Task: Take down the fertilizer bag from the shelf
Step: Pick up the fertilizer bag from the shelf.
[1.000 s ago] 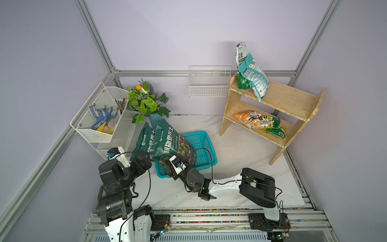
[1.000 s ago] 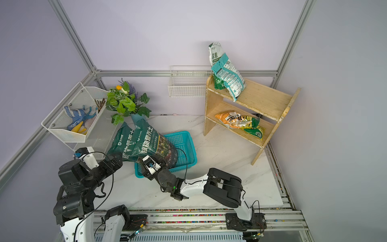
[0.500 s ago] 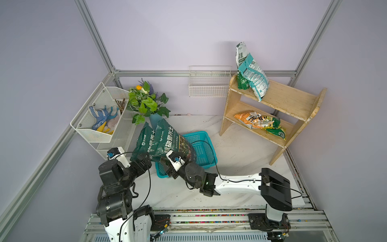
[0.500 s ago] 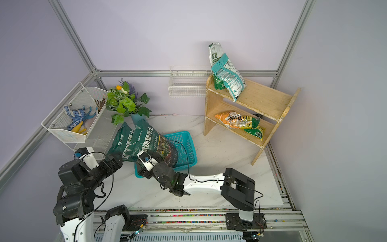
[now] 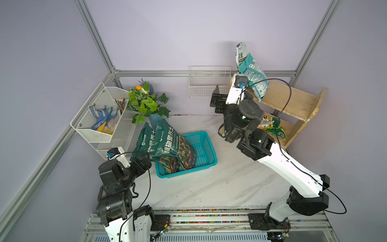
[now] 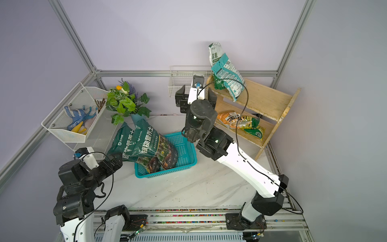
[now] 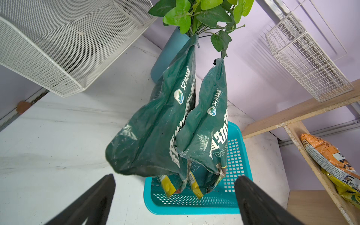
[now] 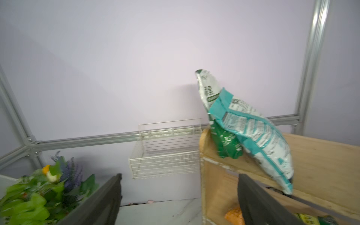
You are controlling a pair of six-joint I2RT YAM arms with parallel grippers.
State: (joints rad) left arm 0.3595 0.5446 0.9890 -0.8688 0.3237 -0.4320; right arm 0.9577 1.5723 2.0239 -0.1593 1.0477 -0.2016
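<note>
My left gripper [image 7: 175, 178]: jaws wide, empty, hovering by green soil bags [image 5: 167, 144] standing in teal basket [image 5: 188, 172]. My right gripper [image 8: 179, 181]: spread wide too, nothing in it, up beside wooden shelf [image 5: 293, 100]. Teal-white fertilizer bag [image 5: 253, 77] sits on top tier, leaning on green bag [image 8: 226, 148] behind it.

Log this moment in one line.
right gripper: open, empty, facing light wooden two-tier shelf | white-and-teal fertilizer bag: on top tier | left gripper: open, empty

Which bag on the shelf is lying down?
The orange and green plastic bag on the light wooden shelf's lower tier; the teal and white bag and white and green bag stand above.
</note>
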